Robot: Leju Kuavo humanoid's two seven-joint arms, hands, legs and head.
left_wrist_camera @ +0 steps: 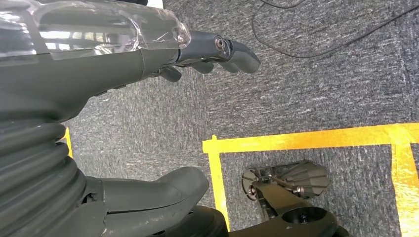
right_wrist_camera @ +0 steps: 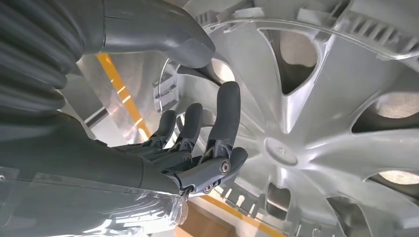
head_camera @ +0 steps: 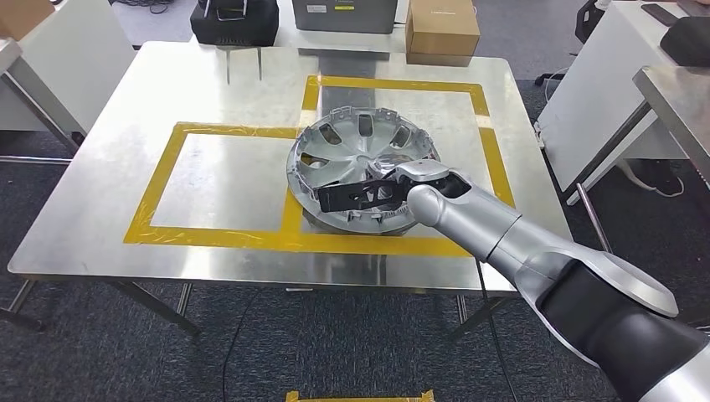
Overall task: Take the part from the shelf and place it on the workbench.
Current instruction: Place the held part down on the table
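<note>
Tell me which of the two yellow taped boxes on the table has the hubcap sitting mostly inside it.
The farther, right-hand taped box: the silver hubcap lies mostly inside it, overlapping the tape strip shared with the nearer left box, whose inside is bare metal. The right hand is at the hubcap.

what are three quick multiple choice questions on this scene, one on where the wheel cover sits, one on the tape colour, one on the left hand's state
1. Where does the wheel cover lie?
A. On the floor under the table
B. On the steel workbench, across the yellow tape lines
C. On top of the cardboard box

2. What colour is the tape marking rectangles on the workbench?
A. Yellow
B. Red
C. Blue

3. What is the left hand doing?
A. Gripping the wheel cover's rim
B. Holding a cable
C. Hanging over the carpet, holding nothing

Answers:
1. B, the head view shows the silver cover resting on the metal top, over the tape between the marked rectangles, with the right hand at its near rim.
2. A, the tape strips are plainly yellow.
3. C, the left wrist view shows the hand above grey carpet with nothing in it.
</note>
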